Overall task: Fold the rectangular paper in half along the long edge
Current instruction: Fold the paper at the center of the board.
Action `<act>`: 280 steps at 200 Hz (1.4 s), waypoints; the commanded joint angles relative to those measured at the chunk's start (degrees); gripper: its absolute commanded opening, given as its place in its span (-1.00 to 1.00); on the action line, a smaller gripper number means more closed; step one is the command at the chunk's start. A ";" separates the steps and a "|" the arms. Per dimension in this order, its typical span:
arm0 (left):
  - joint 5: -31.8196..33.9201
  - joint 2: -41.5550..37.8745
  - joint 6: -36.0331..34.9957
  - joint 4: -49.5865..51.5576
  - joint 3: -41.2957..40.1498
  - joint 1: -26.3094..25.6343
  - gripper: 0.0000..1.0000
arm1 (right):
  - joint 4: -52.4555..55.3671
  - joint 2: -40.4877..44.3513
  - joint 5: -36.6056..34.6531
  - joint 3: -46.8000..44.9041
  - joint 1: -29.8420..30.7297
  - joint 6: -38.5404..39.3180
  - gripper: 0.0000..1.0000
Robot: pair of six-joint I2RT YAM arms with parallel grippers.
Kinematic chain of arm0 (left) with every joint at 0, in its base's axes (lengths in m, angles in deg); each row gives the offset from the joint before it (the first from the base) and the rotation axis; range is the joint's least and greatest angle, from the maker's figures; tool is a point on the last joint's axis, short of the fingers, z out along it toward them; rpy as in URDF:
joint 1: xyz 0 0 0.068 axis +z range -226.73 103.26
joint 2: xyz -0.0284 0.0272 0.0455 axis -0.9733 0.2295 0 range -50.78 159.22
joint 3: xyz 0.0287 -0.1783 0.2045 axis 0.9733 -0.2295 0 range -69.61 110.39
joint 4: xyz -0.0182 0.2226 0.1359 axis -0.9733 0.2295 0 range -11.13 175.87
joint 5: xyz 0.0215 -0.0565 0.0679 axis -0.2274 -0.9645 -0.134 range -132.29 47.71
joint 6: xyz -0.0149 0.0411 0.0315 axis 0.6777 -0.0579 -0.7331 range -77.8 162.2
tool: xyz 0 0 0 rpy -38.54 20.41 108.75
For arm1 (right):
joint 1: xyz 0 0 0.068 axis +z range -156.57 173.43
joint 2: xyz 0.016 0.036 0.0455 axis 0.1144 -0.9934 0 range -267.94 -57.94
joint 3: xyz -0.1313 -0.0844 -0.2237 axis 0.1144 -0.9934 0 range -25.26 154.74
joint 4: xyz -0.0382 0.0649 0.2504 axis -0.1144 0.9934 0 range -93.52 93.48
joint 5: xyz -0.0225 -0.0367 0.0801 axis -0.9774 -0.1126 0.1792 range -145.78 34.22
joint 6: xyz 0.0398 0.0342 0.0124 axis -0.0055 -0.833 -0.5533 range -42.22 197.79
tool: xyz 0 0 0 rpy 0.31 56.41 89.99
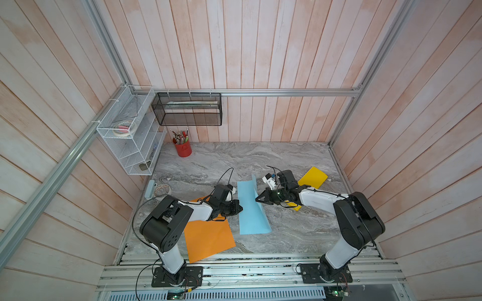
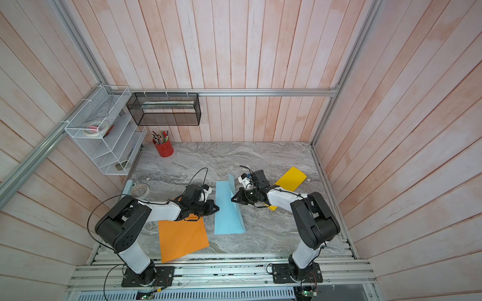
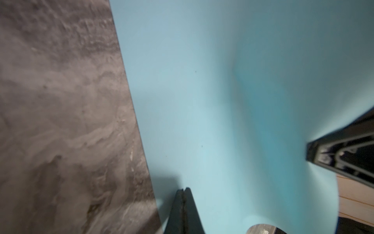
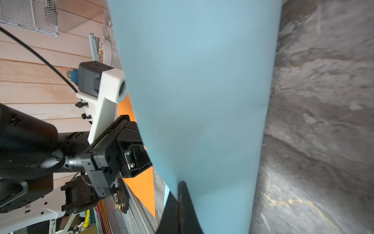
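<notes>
Cams: overhead stereo pair plus two wrist cams
Both top views look steeply down from the near side over the whole table (image 1: 287,161). Wrist views are close-up, facing each other across the blue paper (image 3: 202,101).

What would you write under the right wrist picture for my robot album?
The right gripper pinches an edge of the blue paper, holding it curled up above the gray table.

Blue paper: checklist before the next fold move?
1. Right gripper shut on the blue paper, at its lifted long edge: ok.
2. Left gripper shut, tip at the opposite long edge: ok. Pinning it down: cannot tell.
3. Lifted edge laid over onto the opposite edge: not ok, the flap stands up.
4. Crease formed: not ok.
5. Orange sheet apart from the blue paper: ok.
</notes>
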 commanded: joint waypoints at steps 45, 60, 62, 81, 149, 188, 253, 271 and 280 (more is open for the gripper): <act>0.59 1.80 0.06 2.24 -1.01 -0.28 -1.00 | -11.15 -7.03 1.45 2.27 1.70 -10.16 -1.00; 0.57 1.88 0.05 2.19 -0.98 -0.30 -1.00 | -12.96 -9.60 3.69 3.44 2.27 -11.05 -1.00; 0.59 1.93 0.10 2.19 -0.98 -0.34 -1.00 | -13.02 -9.88 3.76 3.67 2.37 -11.07 -1.00; 0.46 2.08 0.19 2.42 -0.81 -0.31 -1.00 | -12.93 -11.89 4.04 5.17 3.66 -10.81 -1.00; 0.48 2.21 0.23 2.66 -0.54 -0.31 -1.00 | -14.47 -16.25 4.40 6.59 4.91 -11.29 -1.00; 0.42 2.18 0.23 2.90 -0.46 -0.36 -1.00 | -13.74 -18.23 3.92 7.72 5.03 -10.70 -1.00; 0.33 2.09 -0.03 3.94 0.11 -0.29 -1.00 | -12.22 -20.13 2.29 9.58 4.93 -9.93 -1.00; 0.41 2.10 -0.12 4.18 0.20 -0.32 -1.00 | -12.27 -20.80 2.57 9.60 4.99 -9.92 -1.00; 0.42 2.01 -0.16 4.30 0.16 -0.36 -1.00 | -12.25 -21.02 2.62 9.35 4.99 -9.72 -1.00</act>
